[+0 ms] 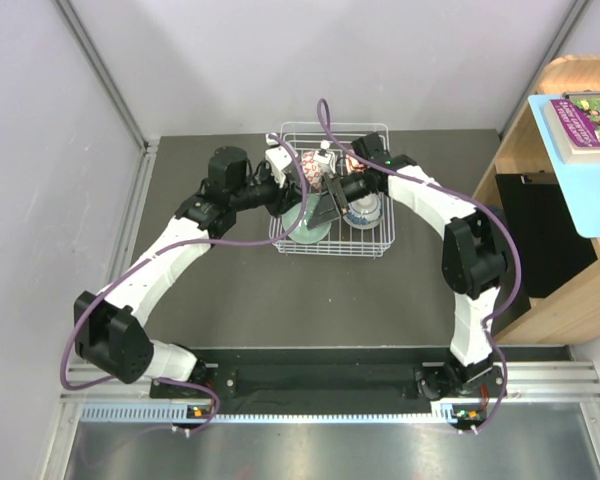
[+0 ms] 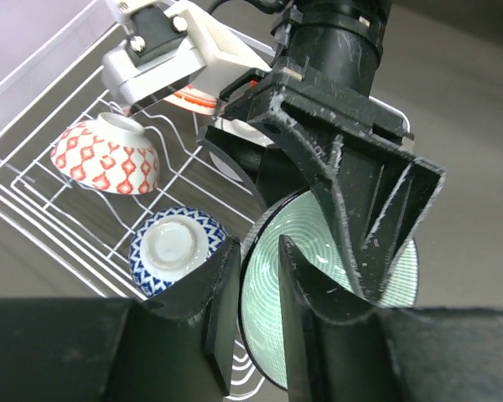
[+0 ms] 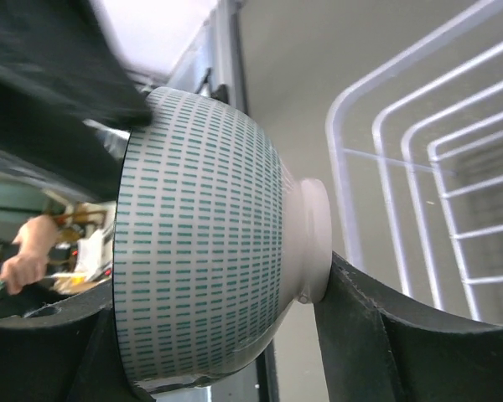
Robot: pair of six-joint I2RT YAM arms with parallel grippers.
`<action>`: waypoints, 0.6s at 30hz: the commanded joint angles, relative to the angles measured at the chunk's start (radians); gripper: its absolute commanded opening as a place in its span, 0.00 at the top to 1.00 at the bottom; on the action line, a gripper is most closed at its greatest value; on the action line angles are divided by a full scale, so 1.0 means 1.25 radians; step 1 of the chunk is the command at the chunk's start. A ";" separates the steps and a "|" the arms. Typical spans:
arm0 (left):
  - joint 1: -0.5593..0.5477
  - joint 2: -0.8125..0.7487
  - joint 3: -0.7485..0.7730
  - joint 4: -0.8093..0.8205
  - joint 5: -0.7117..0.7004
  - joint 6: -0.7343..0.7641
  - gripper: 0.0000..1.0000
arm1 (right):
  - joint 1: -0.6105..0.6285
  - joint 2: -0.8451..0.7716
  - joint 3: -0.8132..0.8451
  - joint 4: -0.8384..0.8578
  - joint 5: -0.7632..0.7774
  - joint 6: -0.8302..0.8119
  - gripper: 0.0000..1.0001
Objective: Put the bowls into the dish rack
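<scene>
Surface (image 1: 280, 310), dark grey: both arm bases are fixed at the bottom edge of the top view, with purple cables (image 1: 130, 275) looped along the arms.

Left claw (image 2: 256, 314): seen at the bottom of the left wrist view. Its fingers are parted and set astride the rim of the pale green bowl (image 3: 201, 251), with a gap visible beside the rim.

Pale green bowl: stood on edge over the lower left part of the dish rack (image 1: 332, 250). Whether it rests on the wires cannot be told. The whitish outside with teal dashes is shown in the right wrist view, foot ring to the right.

Right claw (image 3: 218, 285): pinched on this bowl, one finger against the foot ring, the other at the mouth side.

Dish rack: white wire, placed upper centre in the top view.

Blue-and-white bowl (image 2: 176, 247): lodged in the rack, foot ring up, lower left of the left wrist view.

Orange-red bowl (image 2: 105, 155): set farther in, left of the left wrist view, foot up and tilted.

Second orange-red rim (image 2: 191, 100): mostly hidden behind the right arm's white camera housing (image 2: 168, 50).
</scene>
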 commanded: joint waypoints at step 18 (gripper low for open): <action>0.096 -0.045 -0.021 0.012 -0.069 0.031 0.01 | -0.045 -0.132 0.044 -0.009 0.591 -0.097 1.00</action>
